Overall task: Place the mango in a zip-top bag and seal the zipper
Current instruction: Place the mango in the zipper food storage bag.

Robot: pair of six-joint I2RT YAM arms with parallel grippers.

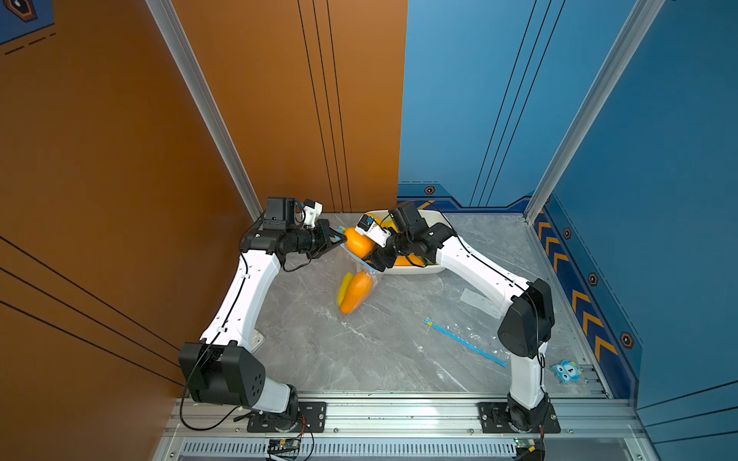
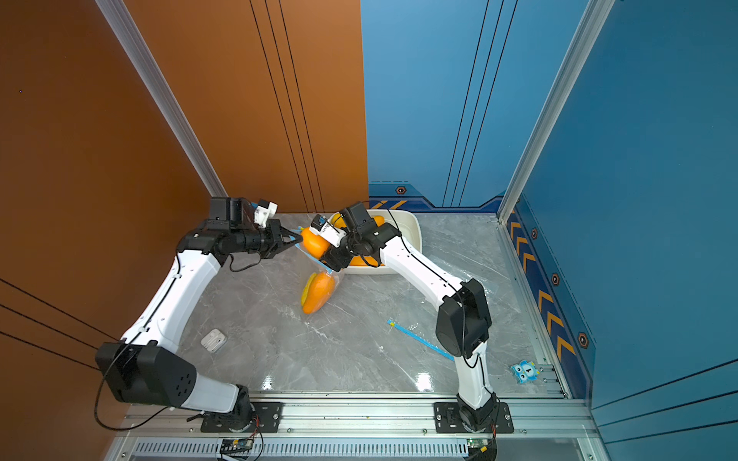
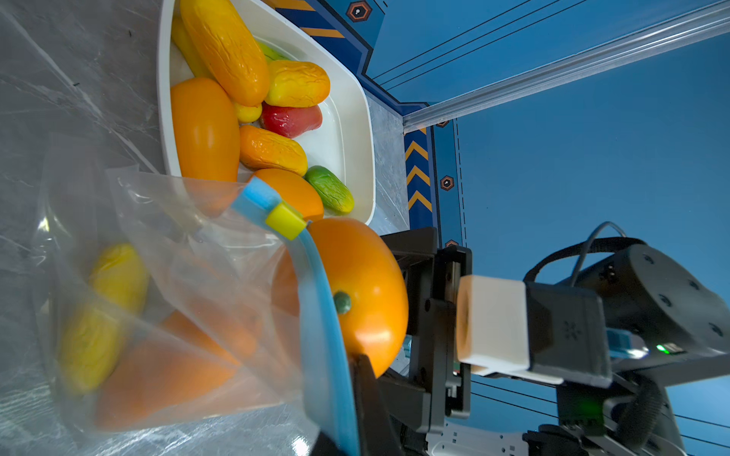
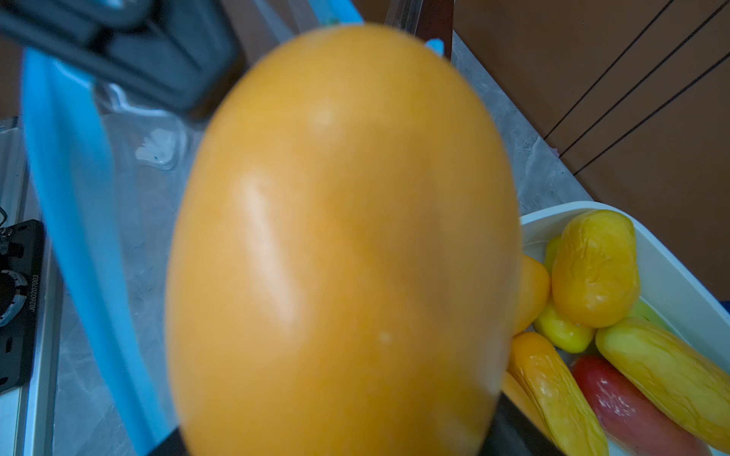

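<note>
The mango (image 3: 367, 292) is smooth, glossy and egg-shaped, orange all over with a small green stem spot. It hangs just outside the white tub (image 1: 415, 270), off the tub's end nearer the orange wall, and above the table. The right pincer (image 1: 367, 253) is clamped on it, one black finger on each side, with the arm reaching over the tub.

The bag (image 3: 189, 276) is thin, clear, wrinkled plastic. It slopes from the mango down to the grey marbled table (image 1: 359, 351), just in front of the tub. Its mouth is edged by a soft blue zipper strip (image 3: 320, 316) with a yellow slider (image 3: 285, 221) at one end. The left pincer (image 1: 341, 239) is pressed together on this strip, on the side of the mango away from the tub, and holds the mouth up. The strip curves across the mango. The part with the stem spot shows bare, and the rest shows through the plastic.

A long orange fruit (image 1: 356, 293) and a yellow fruit (image 1: 345, 287) lie inside the bag at its low end. The tub is a rounded oblong with a smooth rim and holds wrinkled yellow, orange, red and green fruit. The bag's side touches the tub's near wall, so there is little room there. From the tub toward the arm bases the table is open. A second flat bag (image 1: 463, 341) with a blue strip lies there, well apart from the tub.
</note>
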